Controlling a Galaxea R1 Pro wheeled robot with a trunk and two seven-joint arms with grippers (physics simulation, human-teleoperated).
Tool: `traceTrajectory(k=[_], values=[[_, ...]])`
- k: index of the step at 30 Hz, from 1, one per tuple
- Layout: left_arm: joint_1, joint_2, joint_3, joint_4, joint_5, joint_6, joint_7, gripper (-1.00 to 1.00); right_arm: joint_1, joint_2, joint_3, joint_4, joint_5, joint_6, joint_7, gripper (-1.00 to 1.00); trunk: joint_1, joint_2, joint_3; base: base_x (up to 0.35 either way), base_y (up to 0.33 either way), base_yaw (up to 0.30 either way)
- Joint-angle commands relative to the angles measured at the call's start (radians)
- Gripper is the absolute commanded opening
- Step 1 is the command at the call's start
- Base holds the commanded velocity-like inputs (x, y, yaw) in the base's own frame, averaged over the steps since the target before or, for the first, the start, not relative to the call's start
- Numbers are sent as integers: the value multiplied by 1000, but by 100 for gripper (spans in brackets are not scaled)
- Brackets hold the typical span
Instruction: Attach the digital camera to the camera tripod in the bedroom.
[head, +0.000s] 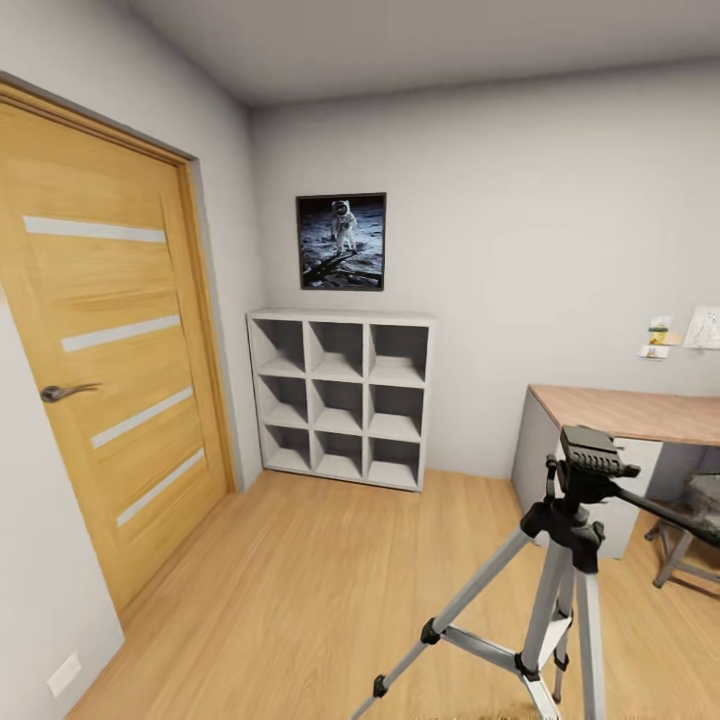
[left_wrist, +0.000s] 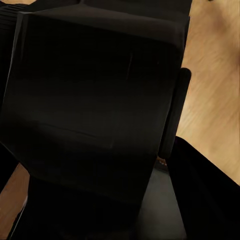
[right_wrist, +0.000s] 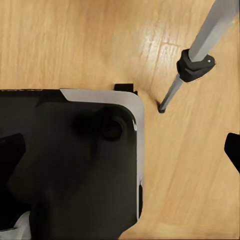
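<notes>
Camera tripod (head: 565, 560) standing lower right of the head view, silver legs spread on the light wood floor (head: 300, 580), black head bare, pan handle pointing right. Wood-topped bench (head: 640, 412) just behind it at right. White cube shelf (head: 342, 395) against the far wall under an astronaut picture (head: 341, 241); wooden door (head: 100, 340) at left. One tripod leg (right_wrist: 192, 65) upper right of the right wrist view. Either tool: open or closed, cannot tell.

Camera tripod (head: 570, 560) beside desk (head: 640, 412)
</notes>
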Motion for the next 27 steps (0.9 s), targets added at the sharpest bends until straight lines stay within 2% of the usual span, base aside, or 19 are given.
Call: traceTrajectory(k=[1, 3, 5, 27], values=[[0, 0, -10, -1, 12, -2, 8, -100, -1, 0, -8, 4, 5, -4, 3, 100, 0, -1, -2, 0, 0, -287], [0, 2, -11, -2, 31, -3, 21, -100, -2, -2, -9, 8, 0, -3, 1, 100, 0, -1, -2, 0, 0, -287], [0, 2, -12, -3, 34, -3, 23, -100, -1, -6, -11, 9, -3, -3, 1, 100, 0, -1, -2, 0, 0, -287], [0, 1, -19, -14, 27, -3, 23, -100, -1, -7, -13, 7, -8, -3, 1, 100, 0, -1, -2, 0, 0, -291]])
